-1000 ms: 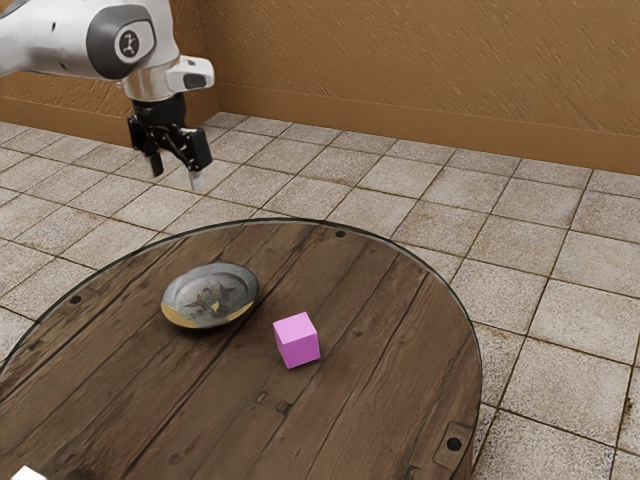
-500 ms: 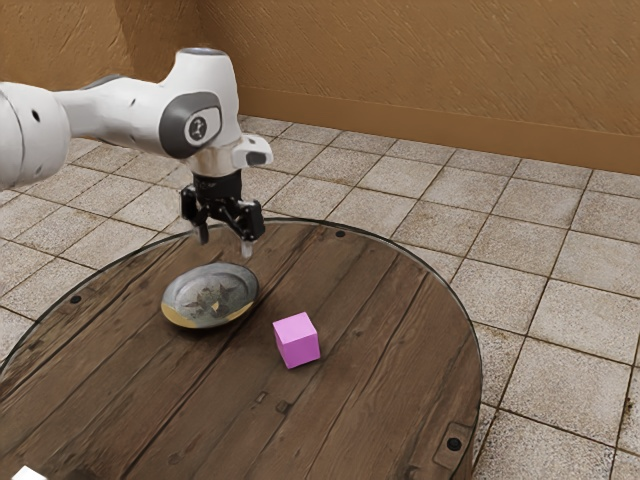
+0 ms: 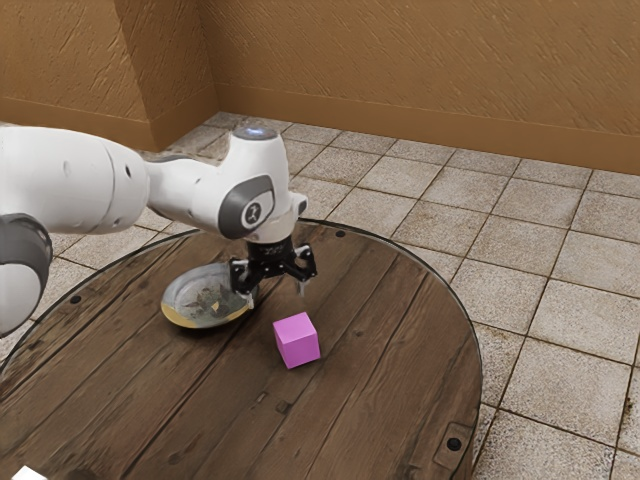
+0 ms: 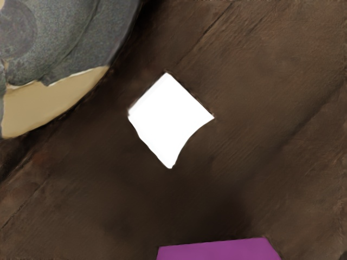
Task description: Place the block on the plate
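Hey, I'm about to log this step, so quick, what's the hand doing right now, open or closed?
Hand: open, fingers apart, holding nothing; the pink block sits on the table.

Bench [image 3: 180,420]: round, brown planks, thin dark rim, dark round studs [image 3: 454,444] near the edge. Floor [image 3: 560,270]: pale square tiles, dark joints. Walls [image 3: 430,65]: textured orange-brown, smooth baseboard [image 3: 430,125]. White item [image 3: 28,474]: partly visible, exterior view's lower left corner. Wrist view: white four-cornered patch [image 4: 169,119] against the wood, nature undetermined.
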Available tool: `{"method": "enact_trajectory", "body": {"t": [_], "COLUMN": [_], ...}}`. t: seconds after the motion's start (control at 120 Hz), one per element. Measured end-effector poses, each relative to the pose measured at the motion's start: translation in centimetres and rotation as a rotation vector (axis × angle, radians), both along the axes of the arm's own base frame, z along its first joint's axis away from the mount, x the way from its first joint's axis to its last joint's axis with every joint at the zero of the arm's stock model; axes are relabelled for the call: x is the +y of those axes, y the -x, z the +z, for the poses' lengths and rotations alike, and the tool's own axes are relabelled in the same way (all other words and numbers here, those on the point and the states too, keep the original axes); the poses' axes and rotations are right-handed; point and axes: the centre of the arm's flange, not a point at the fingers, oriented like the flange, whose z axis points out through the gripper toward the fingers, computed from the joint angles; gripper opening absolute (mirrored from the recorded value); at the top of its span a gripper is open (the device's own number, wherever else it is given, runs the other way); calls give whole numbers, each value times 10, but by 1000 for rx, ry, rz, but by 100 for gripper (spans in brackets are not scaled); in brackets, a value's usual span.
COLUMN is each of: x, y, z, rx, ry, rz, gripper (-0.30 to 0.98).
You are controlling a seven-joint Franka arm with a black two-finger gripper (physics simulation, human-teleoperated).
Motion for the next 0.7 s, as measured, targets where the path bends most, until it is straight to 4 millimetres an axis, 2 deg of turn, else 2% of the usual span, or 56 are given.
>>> {"method": "enact_trajectory", "body": {"t": [0.075,0.183,0.467,0.567,0.7], "x": [-13,-21,-27,-27,-38], "y": [-4,-5,12,13,15], "z": [-9,-21,-53,-57,-59], "rx": [-30,-57,-44,-43,-46], "ry": [-2,-2,15,14,11], "rz": [68,166,365,404,415], "gripper": [69,69,69,68,65]}}
